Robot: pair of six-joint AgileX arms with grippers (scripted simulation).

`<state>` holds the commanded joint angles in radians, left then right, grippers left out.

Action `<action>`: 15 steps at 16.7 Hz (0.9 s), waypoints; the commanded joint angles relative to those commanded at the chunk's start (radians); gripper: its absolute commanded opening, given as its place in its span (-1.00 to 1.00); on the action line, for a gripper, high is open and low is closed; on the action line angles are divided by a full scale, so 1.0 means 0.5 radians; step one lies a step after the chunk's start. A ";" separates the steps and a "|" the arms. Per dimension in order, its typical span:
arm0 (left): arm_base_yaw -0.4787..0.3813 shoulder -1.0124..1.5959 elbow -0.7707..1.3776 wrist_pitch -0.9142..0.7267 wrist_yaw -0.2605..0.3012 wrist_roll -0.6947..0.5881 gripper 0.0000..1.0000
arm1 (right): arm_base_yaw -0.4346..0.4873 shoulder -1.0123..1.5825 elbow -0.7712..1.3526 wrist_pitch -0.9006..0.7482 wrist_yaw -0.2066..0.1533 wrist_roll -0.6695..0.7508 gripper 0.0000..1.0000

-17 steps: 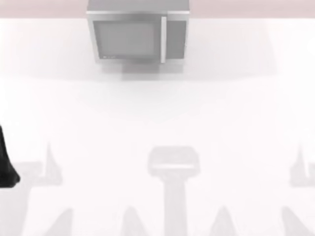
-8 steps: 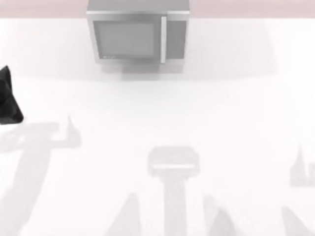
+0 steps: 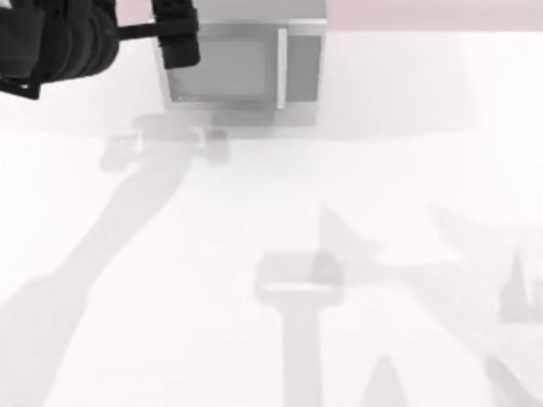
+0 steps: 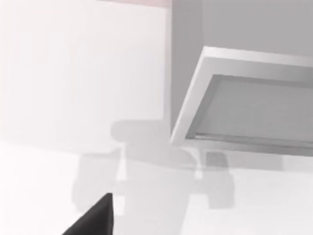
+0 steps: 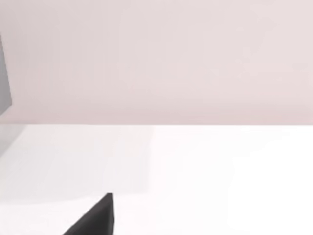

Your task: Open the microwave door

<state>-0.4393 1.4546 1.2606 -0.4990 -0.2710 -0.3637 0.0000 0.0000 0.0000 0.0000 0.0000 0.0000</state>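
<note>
Top view: microwave [image 3: 242, 59] at 12 o'clock on the table [image 3: 339, 254], grey box, door [image 3: 222, 68] closed flat, pale bar handle [image 3: 282, 68] on its 3 o'clock edge; left gripper [image 3: 180, 38] at the door's 9 o'clock corner, finger state cannot be told. Left wrist view: door corner [image 4: 244, 112] close ahead; best to cross to the handle before pulling. Right wrist view: bare table and wall; right arm parked, unseen from above

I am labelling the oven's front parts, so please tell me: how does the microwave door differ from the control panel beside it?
The microwave door is wide, while the control panel is a narrow strip. The door holds a large dull window; the panel is plain. The door carries a light vertical handle at its edge next to the panel; the panel has none. Both are grey, face the table front, and the door sits closed, flush with the panel.
</note>
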 joint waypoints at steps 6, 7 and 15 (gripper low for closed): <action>-0.305 1.027 0.888 -0.330 -0.180 -0.256 1.00 | 0.000 0.000 0.000 0.000 0.000 0.000 1.00; -0.342 1.133 0.997 -0.363 -0.201 -0.288 1.00 | 0.000 0.000 0.000 0.000 0.000 0.000 1.00; -0.437 1.384 1.284 -0.437 -0.256 -0.377 1.00 | 0.000 0.000 0.000 0.000 0.000 0.000 1.00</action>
<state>-0.6578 2.1464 1.9025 -0.7176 -0.3990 -0.5522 0.0000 0.0000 0.0000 0.0000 0.0000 0.0000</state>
